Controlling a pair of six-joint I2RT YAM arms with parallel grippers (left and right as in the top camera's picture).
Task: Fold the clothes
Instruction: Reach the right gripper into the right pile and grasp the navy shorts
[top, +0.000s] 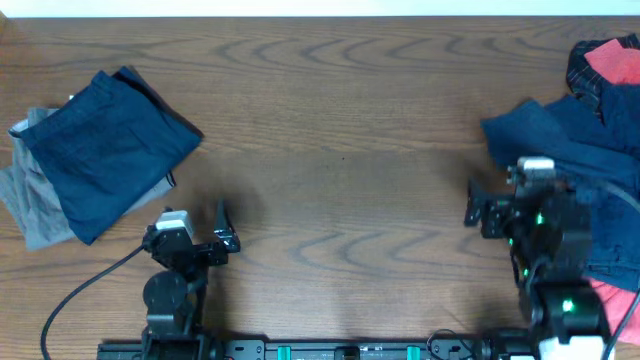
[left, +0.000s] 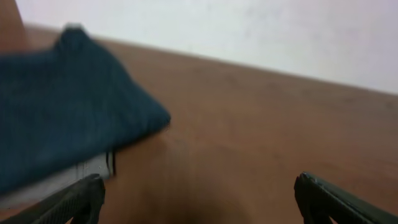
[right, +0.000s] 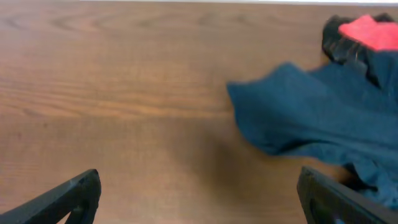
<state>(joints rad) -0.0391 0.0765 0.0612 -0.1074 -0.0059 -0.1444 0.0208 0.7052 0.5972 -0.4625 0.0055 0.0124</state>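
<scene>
Both wide open, empty: left hand (top: 226, 229), right hand (top: 470, 203).

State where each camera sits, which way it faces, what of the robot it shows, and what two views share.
Overhead: fixed above, looking straight down on the table; both the left gripper and right gripper show.
Left wrist: low over the table, facing the far wall, folded navy garment at left; its open fingertips show.
Right wrist: low, facing the table's far edge, loose navy garment and red piece at right; its open fingertips show.
Shared: overhead and left wrist both show the folded navy garment on a grey one.
</scene>
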